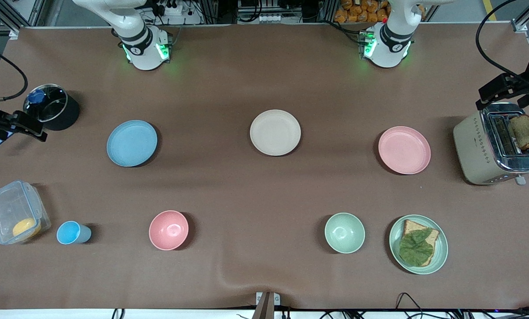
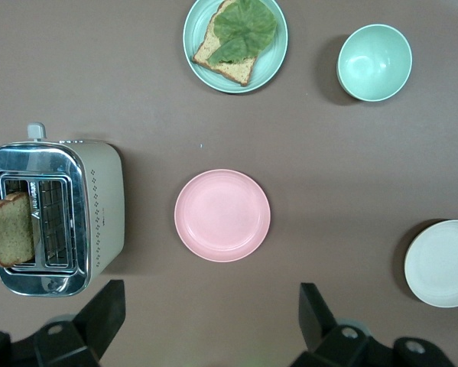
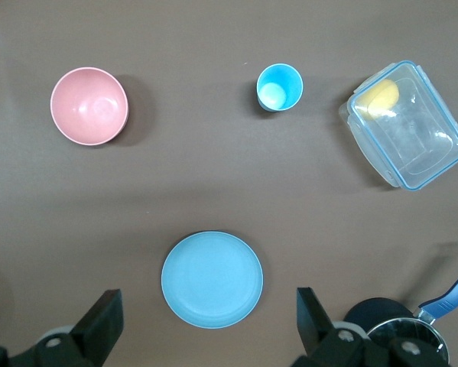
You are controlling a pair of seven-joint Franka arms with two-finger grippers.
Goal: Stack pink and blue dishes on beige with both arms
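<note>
**Front view: 4 plates apart on the brown cloth**

Front view shows a brown table cover (image 1: pixel 229 186), faintly creased near the camera edge, with cables and shelving along the robots' side. The beige plate (image 1: pixel 275 132) lies mid-table. The blue plate (image 1: pixel 132 143) sits toward the right arm's end, the pink plate (image 1: pixel 404 150) toward the left arm's end beside a toaster (image 1: pixel 490 148). The left gripper (image 2: pixel 209 325) hangs over the pink plate, the right gripper (image 3: pixel 206 325) over the blue; both spread wide, empty.
</note>
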